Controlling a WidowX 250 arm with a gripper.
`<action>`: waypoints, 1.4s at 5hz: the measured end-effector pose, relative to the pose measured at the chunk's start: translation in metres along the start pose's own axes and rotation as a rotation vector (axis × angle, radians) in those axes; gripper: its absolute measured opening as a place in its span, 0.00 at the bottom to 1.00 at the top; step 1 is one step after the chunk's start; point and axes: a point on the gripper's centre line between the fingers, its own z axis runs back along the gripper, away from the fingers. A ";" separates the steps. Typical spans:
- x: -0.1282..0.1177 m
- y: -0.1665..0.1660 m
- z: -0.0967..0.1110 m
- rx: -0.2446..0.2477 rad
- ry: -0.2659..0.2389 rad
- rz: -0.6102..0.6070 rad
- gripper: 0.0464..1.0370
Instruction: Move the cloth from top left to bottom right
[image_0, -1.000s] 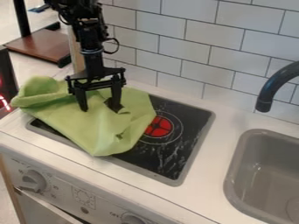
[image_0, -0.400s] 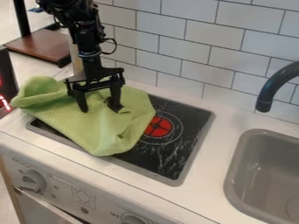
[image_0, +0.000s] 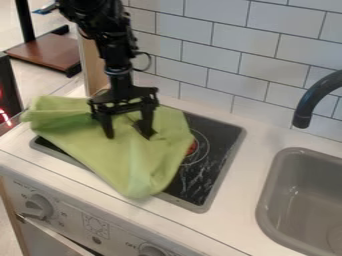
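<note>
The black gripper (image_0: 129, 136) is over the upper middle of the green cloth (image_0: 130, 162), its two fingertips pressed down on the fabric. Its fingers stand apart, with cloth visible below and between them. The cloth lies rumpled across the left part of the black stove top (image_0: 217, 167), with its left end bunched up over the counter and its lower corner reaching the stove's front edge. Part of the red burner ring is hidden beneath the cloth's right side.
A grey sink (image_0: 267, 197) is set into the white counter (image_0: 250, 155) at the right, with a dark faucet (image_0: 304, 115) arching above it. A tiled wall (image_0: 234, 60) rises behind the stove. Control knobs (image_0: 39, 206) line the front panel.
The gripper has moved right and toward the front, and the cloth has slid the same way with it, covering more of the red burner. The gap between the fingers looks about the same.
</note>
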 end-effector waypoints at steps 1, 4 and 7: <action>-0.030 -0.020 -0.006 -0.005 0.019 -0.076 0.96; -0.069 -0.037 -0.012 0.010 0.024 -0.209 0.96; -0.084 -0.039 0.004 -0.008 0.150 -0.190 0.96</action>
